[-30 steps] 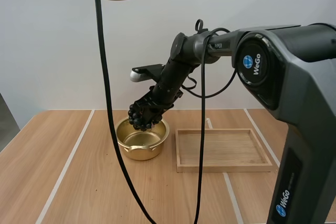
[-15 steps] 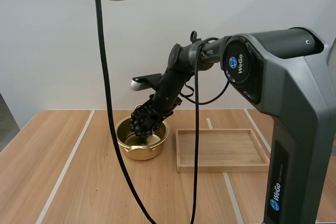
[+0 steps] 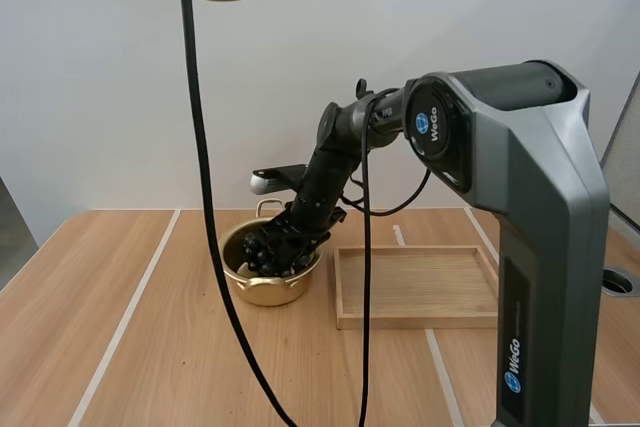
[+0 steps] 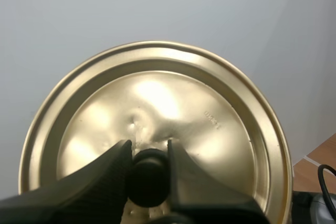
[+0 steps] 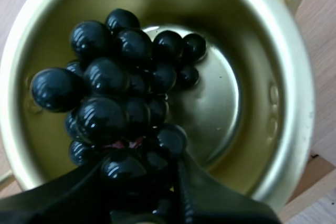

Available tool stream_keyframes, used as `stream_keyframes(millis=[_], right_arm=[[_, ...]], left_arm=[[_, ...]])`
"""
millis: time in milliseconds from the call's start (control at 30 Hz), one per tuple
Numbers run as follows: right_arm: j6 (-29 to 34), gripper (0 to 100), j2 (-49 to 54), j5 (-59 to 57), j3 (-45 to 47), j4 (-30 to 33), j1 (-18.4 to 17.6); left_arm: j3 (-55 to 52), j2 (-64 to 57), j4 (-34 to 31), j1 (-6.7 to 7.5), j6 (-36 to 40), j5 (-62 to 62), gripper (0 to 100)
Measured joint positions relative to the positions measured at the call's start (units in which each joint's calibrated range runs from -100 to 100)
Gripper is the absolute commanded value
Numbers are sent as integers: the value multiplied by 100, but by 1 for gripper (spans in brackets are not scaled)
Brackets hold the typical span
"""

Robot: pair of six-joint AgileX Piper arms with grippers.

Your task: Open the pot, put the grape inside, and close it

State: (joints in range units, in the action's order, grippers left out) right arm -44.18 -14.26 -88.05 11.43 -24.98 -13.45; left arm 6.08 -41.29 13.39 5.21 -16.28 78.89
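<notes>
Placing step: right gripper (image 5: 140, 163) pinches grapes (image 5: 121, 103) inside pot (image 5: 286, 77); left gripper (image 4: 148, 148) pinches lid (image 4: 205, 108) knob (image 4: 148, 182) aloft. Next: release, withdraw, lower lid.

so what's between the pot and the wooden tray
Nothing, just a narrow strip of bare table between pot and wooden tray, seen in the high view.

High overhead, wrists apart, only right at pot (image 3: 262, 292)
</notes>
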Motion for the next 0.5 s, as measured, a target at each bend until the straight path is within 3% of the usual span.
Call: stream_keyframes(millis=[500], right_arm=[[0,0,-370,115,-16,8,-254]], left_arm=[[0,0,0,0,0,0,0]])
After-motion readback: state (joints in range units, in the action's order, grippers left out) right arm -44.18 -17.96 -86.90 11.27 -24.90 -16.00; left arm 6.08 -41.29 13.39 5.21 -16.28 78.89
